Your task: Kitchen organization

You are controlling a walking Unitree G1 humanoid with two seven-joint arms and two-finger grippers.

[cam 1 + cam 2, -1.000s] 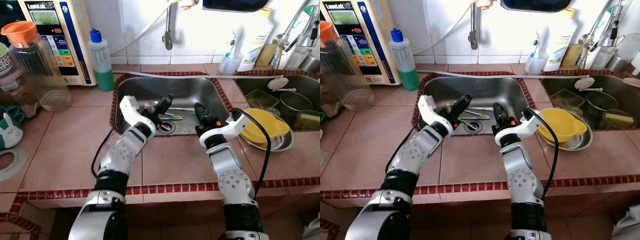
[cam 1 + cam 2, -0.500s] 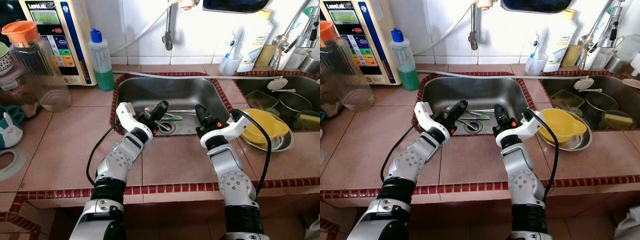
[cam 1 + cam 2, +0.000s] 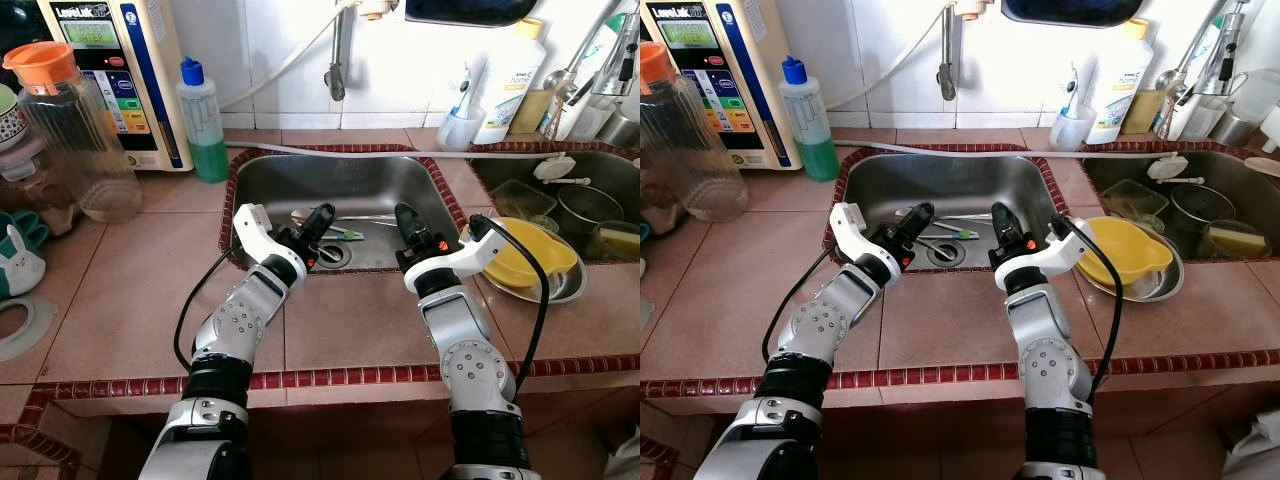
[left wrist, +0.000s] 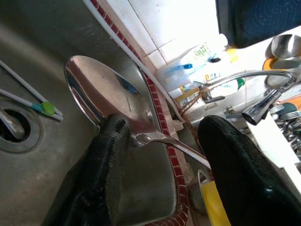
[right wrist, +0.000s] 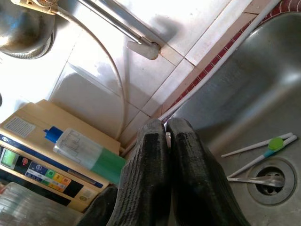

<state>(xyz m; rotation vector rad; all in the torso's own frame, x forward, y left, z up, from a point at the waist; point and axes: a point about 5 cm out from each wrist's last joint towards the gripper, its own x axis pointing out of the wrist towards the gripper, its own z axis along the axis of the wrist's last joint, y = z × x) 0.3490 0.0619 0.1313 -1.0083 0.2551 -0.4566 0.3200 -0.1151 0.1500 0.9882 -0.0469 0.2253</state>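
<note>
Much as a second ago, the left arm reaches over the sink's front edge, and the left gripper [image 3: 318,222] is still above the drain; the right arm has hardly shifted.

I take the job to be clearing cutlery out of this steel sink, which sits in the tiled counter [image 3: 150,290] between a water machine [image 3: 110,70] at the back left corner and a second basin behind a yellow bowl [image 3: 530,255] on the right. Both arms reach over the front edge because the loose pieces lie on the sink floor by the drain [image 3: 333,252].

From the head, the left gripper looks merely parked above the drain. Its wrist camera tells more: the fingers [image 4: 110,155] stand apart, with a big spoon [image 4: 106,94] lying between them, its neck against one finger, not yet pinched. Two white sticks with a green tab [image 4: 47,108] lie beside the drain.

The right gripper [image 5: 167,129] hovers over the sink's front right corner, fingers pressed together, holding the spoon by the end of its handle.
</note>
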